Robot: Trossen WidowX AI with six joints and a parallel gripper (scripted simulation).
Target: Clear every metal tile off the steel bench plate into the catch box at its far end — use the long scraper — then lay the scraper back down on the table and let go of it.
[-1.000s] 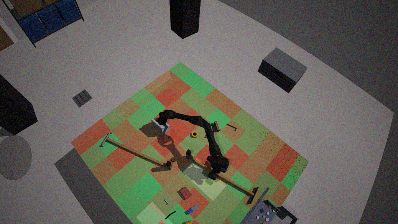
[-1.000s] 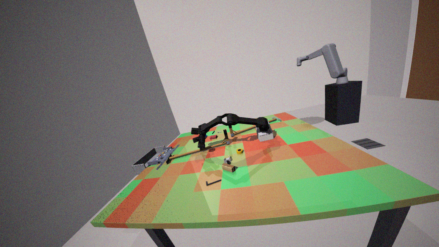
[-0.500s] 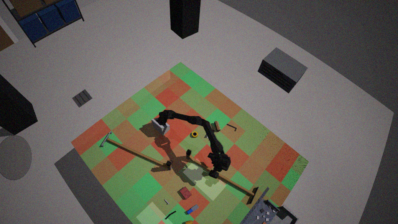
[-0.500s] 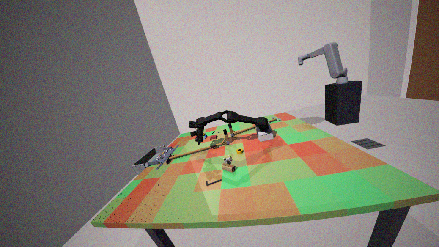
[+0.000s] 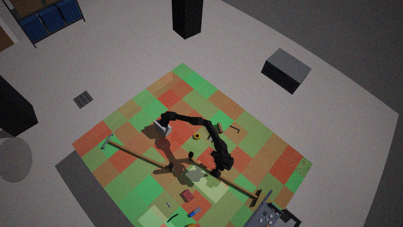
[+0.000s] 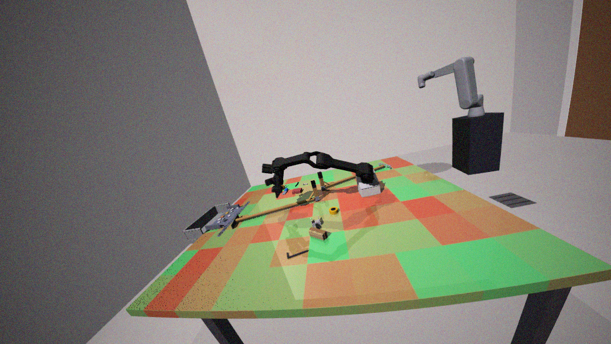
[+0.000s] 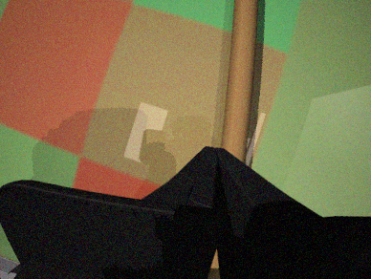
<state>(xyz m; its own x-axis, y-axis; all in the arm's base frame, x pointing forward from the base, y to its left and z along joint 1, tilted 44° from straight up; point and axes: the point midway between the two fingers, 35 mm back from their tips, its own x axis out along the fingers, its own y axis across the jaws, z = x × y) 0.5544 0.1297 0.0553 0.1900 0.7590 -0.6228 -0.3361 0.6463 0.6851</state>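
Note:
A tool with a long wooden handle [image 5: 236, 186] [image 6: 265, 212] [image 7: 241, 72] and a dark blade [image 5: 256, 198] [image 6: 233, 223] lies on the table, blade beside the steel plate [image 5: 266, 196]. An upright black-topped post [image 5: 191, 154] [image 6: 313, 184] stands at its other end. Several small tiles [image 5: 270, 215] lie on the plate. The catch box [image 5: 296, 217] [image 6: 194, 232] is at its far end. My gripper [image 5: 215, 172] [image 6: 278, 194] [image 7: 212, 156] is shut with nothing between the fingers, pointing down at the handle; whether it touches is unclear. The top view cuts off part of the plate and box.
A second wooden-handled tool [image 5: 138, 154] with a grey head [image 5: 106, 141] lies on the other side. A yellow ring [image 5: 197, 136] [image 6: 333, 210], a brown block [image 5: 219, 128] [image 6: 318, 233], a black hex key [image 5: 234, 128] [image 6: 296, 254], a red block [image 5: 187, 195] and a blue-grey piece [image 5: 194, 212] also lie on the table.

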